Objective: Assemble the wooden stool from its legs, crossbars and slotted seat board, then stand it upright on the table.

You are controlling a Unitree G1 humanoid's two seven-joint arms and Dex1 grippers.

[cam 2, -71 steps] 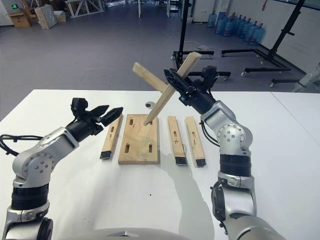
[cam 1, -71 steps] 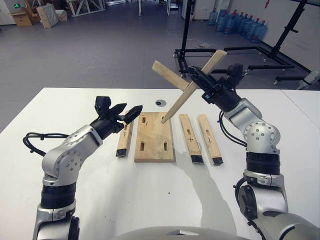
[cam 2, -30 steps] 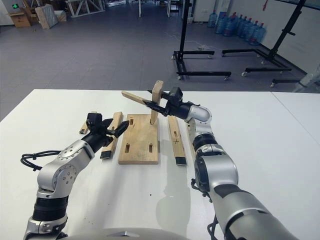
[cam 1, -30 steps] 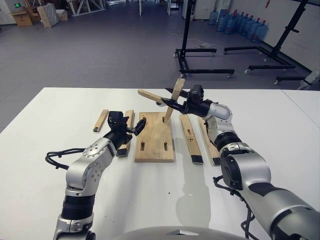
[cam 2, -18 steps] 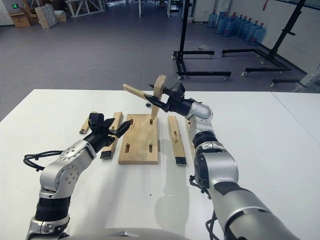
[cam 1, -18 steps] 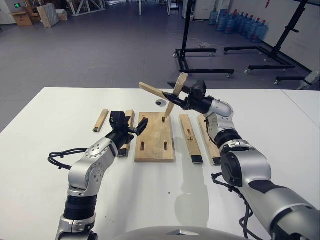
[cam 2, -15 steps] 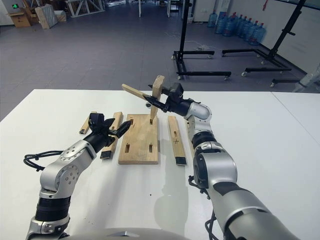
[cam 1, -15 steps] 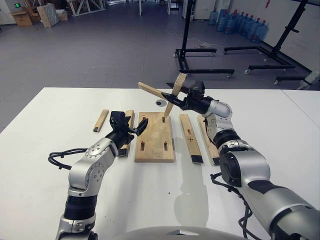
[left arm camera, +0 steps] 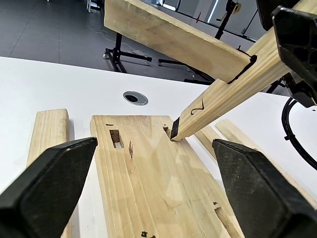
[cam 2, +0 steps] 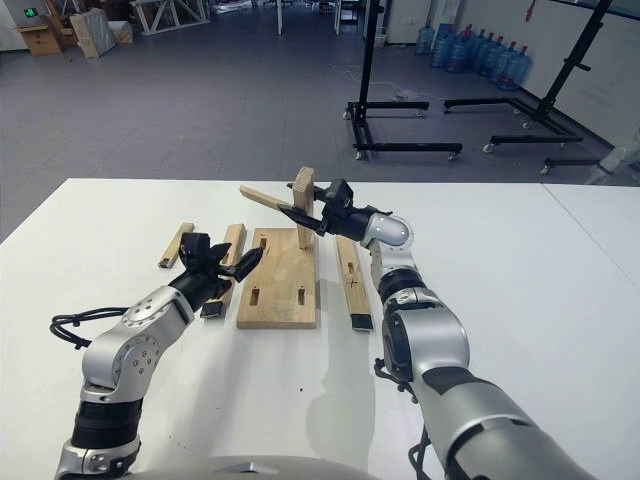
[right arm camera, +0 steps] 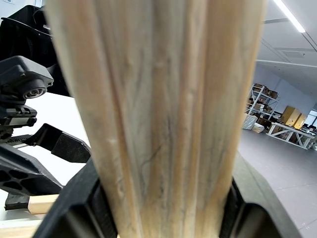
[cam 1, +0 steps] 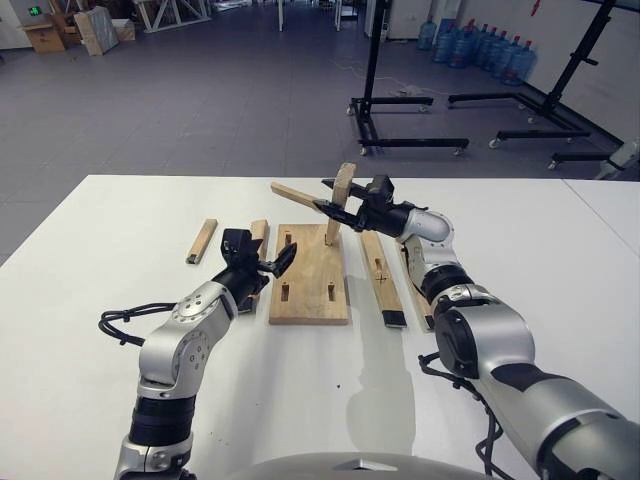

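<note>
Risks first. Toward the counter's (cam 1: 60,285) left edge, loose short crossbar (cam 1: 203,240) and flat leg (cam 1: 260,229): easily knocked askew by the left pincer (cam 1: 262,256). Spread open and empty just over the seat board's (cam 1: 308,285) left side, so not pinning it. Board likely to skid on the slick white top under a sideways push.

At the board's far right slot (left arm camera: 167,131), tilted leg (cam 1: 341,195) clamped in the right pincer (cam 1: 345,209), tip touching the slot; seated or not, impossible to tell. May jam, chip the slot edge or pop out if pressed at that angle. Could also shed the attached crossbar (cam 1: 296,192), joint probably only press-fit.

Spare legs (cam 1: 381,275) flat right of the board, close under the arm, open to a nudge.

All pale raw softwood: flat rectangular slats, visible grain, dark-capped ends. Board with small rectangular slots.
</note>
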